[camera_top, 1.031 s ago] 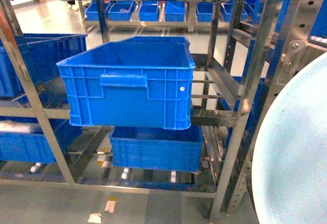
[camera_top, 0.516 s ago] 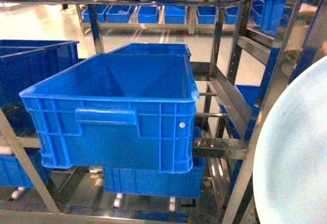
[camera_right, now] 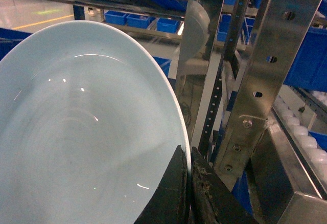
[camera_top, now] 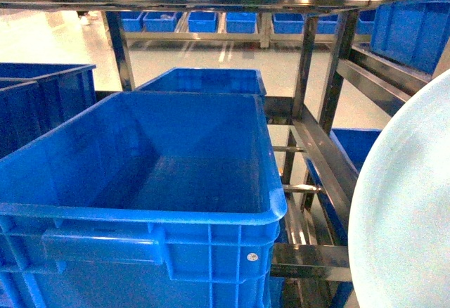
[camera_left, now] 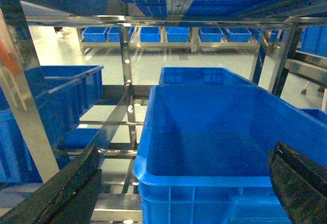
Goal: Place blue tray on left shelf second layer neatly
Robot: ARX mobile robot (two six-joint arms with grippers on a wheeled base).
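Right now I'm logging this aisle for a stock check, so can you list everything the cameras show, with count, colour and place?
Crate: one, deep blue, open and empty, on the near rack level straight ahead.
Crate behind it: one, deep blue, further back on the same level.
Crates at left: at least two, deep blue, on the neighbouring bay.
Far crates: a row, blue, across the aisle; exact count unclear.
Shelf: one, shiny steel uprights and rails.
Tray: one, pale blue, held at right.
Right gripper: black jaws shut on the tray's rim.
Left gripper: black jaws open, empty.
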